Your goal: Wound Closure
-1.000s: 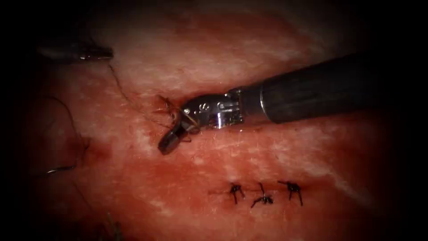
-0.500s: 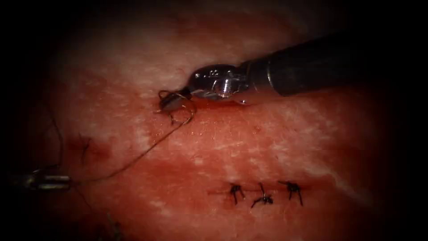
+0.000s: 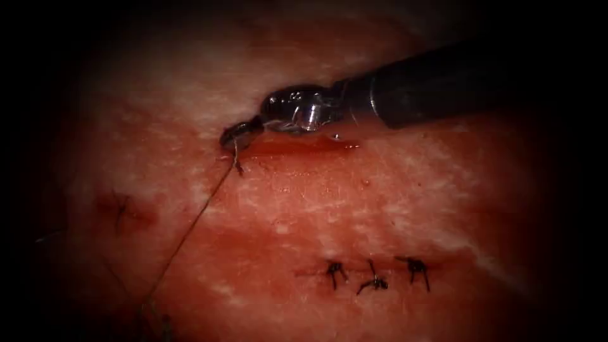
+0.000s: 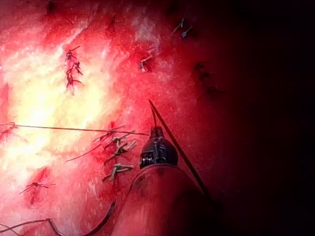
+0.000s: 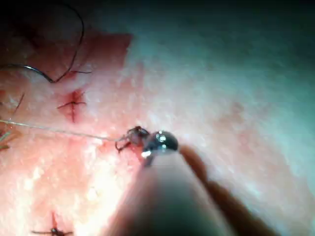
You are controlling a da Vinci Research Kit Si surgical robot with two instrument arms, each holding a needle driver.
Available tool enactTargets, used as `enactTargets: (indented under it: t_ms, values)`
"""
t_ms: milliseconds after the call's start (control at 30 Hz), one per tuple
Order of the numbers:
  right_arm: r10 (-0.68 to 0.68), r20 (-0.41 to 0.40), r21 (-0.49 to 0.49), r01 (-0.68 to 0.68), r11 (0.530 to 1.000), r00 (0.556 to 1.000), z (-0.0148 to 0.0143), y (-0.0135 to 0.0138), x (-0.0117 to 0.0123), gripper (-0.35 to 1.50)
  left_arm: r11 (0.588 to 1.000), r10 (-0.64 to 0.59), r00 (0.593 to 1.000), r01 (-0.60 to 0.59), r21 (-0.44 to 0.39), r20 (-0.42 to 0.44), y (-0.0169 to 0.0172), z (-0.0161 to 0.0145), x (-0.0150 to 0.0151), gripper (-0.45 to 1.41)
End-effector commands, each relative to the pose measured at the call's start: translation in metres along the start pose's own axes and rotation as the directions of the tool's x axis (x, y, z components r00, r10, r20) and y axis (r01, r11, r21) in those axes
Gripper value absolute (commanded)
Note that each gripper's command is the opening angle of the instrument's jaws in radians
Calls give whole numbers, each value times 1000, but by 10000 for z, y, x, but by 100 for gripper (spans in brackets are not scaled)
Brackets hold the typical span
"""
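My right tool [image 3: 235,136] comes in from the right, its jaws shut on the short end of the thread at the left end of the cut [image 3: 304,145]. From there the thread [image 3: 190,228] runs taut down and to the left across the tissue. In the right wrist view the right tool's jaws [image 5: 133,136] sit at a small dark knot, with the thread [image 5: 59,130] stretched away from it. My left tool [image 4: 156,132] is shut on the taut thread [image 4: 74,129]. The curved needle [image 5: 29,69] lies free on the tissue, in neither tool.
Three finished dark stitches [image 3: 373,277] sit in a row below and right of the cut. Red fluid [image 3: 329,142] pools along the cut under the right tool. More knotted stitches [image 4: 118,147] lie near the left tool.
The left tool pulled the thread down and to the left, out of the endoscope view. The loop around the right tool's jaws drew tight. The right tool rose slightly.
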Motion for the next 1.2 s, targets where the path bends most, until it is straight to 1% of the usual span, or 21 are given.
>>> enactTargets:
  t_ms: [33,67,133,200,233,333,400,733,800,833,867,900,933,967,1000,1033,1067,1100,1133,1167,1200]
  values:
    - [1,8,-10,-1,1000,1000,8,5,-1,-35,1000,-6,1000,6,-20,-7,10,8,-11,-45]
    - [1,25,-35,0,999,1000,5,9,-1,-35,999,-17,1000,16,-40,-13,13,12,-17,-45]
    - [3,33,-52,-2,999,999,3,12,0,-35,999,-17,1000,16,-51,-15,14,16,-21,-45]
    - [9,32,-90,-6,996,999,-6,25,1,-35,997,-25,1000,24,-71,-12,18,28,-32,-45]
    - [9,32,-90,-6,996,999,-6,25,1,-35,997,-25,1000,24,-71,-12,18,28,-32,-45]
    - [-43,26,-135,46,990,999,-13,36,2,-35,996,-39,999,38,-76,-6,22,40,-44,-45]
    - [-56,20,-150,58,987,998,-15,37,2,-35,996,-49,999,48,-77,-3,24,45,-48,-45]
    - [-61,-8,-147,60,987,998,-10,32,-1,-35,994,-52,999,52,-92,1,33,50,-55,-45]
    - [-61,-17,-145,58,988,998,-10,31,0,-35,993,-56,998,55,-104,-8,40,47,-61,-45]
    - [-62,-19,-145,58,988,998,-10,31,-1,-35,987,-62,998,59,-147,-18,45,46,-66,-45]
    - [-62,-19,-145,58,988,998,-10,31,-1,-35,987,-62,998,59,-147,-18,45,46,-66,-45]
    - [-61,-19,-145,58,988,998,-10,32,-1,-35,976,-64,998,58,-208,-19,52,47,-71,-45]
    - [-61,-19,-146,58,988,998,-10,32,-1,-35,969,-50,999,44,-243,-16,57,48,-75,-45]
    - [-61,-20,-145,57,988,998,-11,32,0,-35,953,-26,1000,21,-303,-12,65,52,-81,-45]
    - [-60,-20,-145,57,988,998,-12,32,0,-35,940,-22,1000,18,-341,-8,72,55,-84,-45]
    - [-60,-20,-145,57,988,998,-12,32,0,-35,940,-22,1000,18,-341,-8,72,55,-84,-45]
    - [-60,-20,-146,56,988,998,-13,33,0,-35,916,-19,1000,14,-400,-10,82,62,-90,-45]
    - [-60,-20,-146,56,988,998,-13,33,0,-35,916,-19,1000,14,-400,-10,82,62,-90,-45]
    - [-60,-20,-147,56,988,998,-13,34,0,-35,904,-19,1000,13,-427,-11,86,65,-93,-45]
    - [-59,-21,-148,55,987,998,-15,36,1,-35,877,-15,1000,12,-480,-2,96,70,-98,-45]
    - [-59,-21,-148,55,987,998,-15,36,1,-35,877,-15,1000,12,-480,-2,96,70,-98,-45]
